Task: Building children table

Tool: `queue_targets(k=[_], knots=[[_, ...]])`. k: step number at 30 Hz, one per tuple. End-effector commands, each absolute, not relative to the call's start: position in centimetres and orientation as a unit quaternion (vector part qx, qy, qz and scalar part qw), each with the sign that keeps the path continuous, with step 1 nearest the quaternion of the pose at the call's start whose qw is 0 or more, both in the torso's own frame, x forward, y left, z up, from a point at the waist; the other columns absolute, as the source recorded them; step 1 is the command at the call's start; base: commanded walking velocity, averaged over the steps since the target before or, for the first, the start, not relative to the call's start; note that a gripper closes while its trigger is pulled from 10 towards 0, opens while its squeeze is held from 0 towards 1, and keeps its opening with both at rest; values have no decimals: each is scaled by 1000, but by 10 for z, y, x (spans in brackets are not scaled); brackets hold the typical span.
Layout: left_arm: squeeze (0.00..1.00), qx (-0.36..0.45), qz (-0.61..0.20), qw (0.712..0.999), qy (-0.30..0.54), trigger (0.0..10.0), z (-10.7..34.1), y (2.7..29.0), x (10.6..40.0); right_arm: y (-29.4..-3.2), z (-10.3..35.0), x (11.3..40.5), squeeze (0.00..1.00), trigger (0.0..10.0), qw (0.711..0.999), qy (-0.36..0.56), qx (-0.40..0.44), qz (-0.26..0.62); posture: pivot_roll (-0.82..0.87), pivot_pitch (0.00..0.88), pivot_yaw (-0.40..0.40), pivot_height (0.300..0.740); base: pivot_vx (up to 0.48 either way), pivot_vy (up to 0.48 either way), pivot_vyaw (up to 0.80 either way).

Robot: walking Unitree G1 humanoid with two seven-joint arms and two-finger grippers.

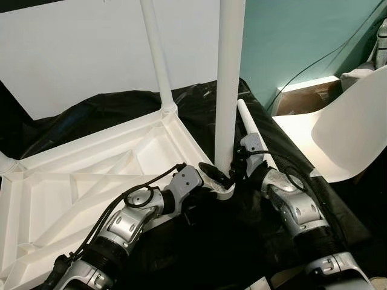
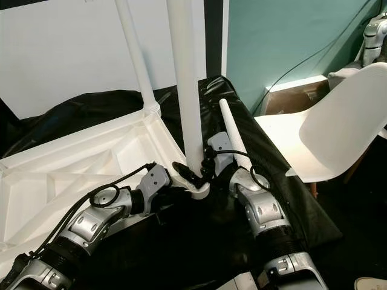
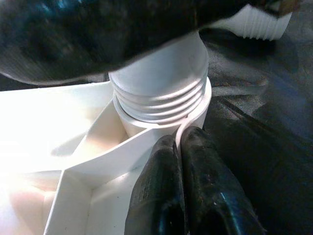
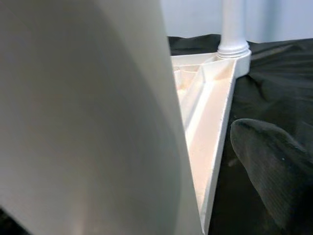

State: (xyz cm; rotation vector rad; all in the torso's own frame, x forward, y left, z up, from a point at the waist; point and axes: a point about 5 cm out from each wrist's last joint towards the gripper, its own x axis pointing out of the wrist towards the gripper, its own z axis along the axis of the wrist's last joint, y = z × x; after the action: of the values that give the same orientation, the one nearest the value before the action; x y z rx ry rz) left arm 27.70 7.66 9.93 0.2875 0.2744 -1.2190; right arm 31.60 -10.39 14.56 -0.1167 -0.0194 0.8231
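Tabletop (image 1: 72,181) beside white chair (image 1: 351,130)

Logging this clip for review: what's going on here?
The robot is fitting a white leg into the near corner socket of an upturned white tabletop lying on black sheeting. Its right gripper holds the leg upright; its left gripper, fingers together, presses at the socket, threads still showing. Another leg stands in the far corner; a loose one lies beside.
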Motion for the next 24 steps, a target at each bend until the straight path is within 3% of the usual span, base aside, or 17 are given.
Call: queue_targets(k=[1, 6, 11, 24], knots=[[0, 112, -617, 755, 191, 10000, 72, 75, 256, -108, 155, 322, 0, 10000, 918, -23, -56, 393, -20, 0, 30, 740, 0, 0, 800], [0, 110, -613, 759, 191, 10000, 72, 75, 256, -103, 151, 321, 0, 10000, 918, -13, -52, 393, -11, 0, 23, 740, 0, 0, 800], [0, 109, -612, 760, 191, 10000, 71, 76, 255, -100, 148, 320, 0, 10000, 916, -9, -41, 399, -6, 0, 20, 740, 0, 0, 0], [0, 112, -611, 760, 191, 10000, 73, 78, 256, -96, 145, 318, 0, 10000, 911, -7, -57, 409, -6, 0, 29, 740, 0, 0, 800]])
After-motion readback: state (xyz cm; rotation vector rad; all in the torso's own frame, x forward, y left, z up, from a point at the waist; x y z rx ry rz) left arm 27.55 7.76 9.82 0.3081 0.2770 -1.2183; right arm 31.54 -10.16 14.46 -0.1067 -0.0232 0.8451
